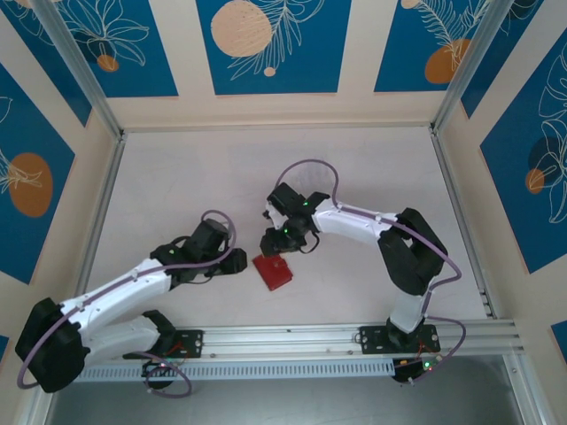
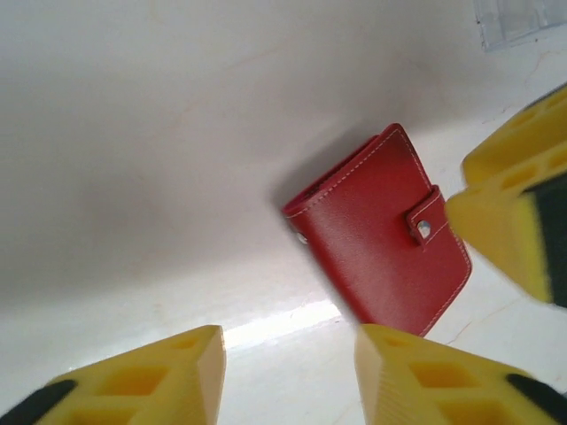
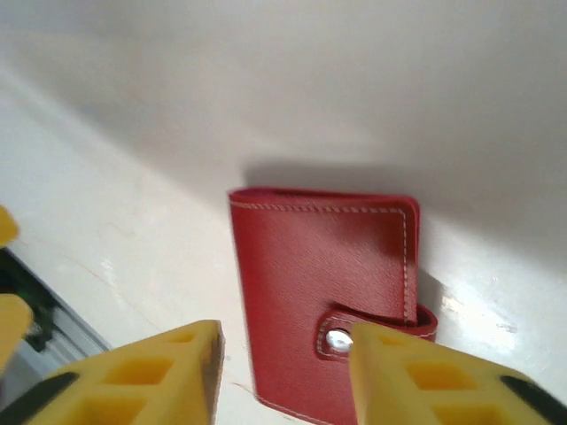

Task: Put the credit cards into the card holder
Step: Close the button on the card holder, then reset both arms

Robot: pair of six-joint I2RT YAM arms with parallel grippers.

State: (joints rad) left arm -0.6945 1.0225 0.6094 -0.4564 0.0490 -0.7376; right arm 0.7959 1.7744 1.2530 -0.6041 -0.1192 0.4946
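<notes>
Card holder (image 1: 273, 271), snapped shut: left hand (image 2: 291, 376) and right hand (image 3: 283, 376) are hovering beside it part-open and empty, possibly risking knocking it askew.

No text, label, brand, number or sign legible anywhere. Card holder (image 3: 319, 283): plain red face with pale stitching along the edges, nothing printed or embossed that can be made out. Snap stud (image 3: 337, 340): bare metal. Wall panels (image 1: 273, 44): blue with white leaf outlines and orange discs, pattern only.
</notes>
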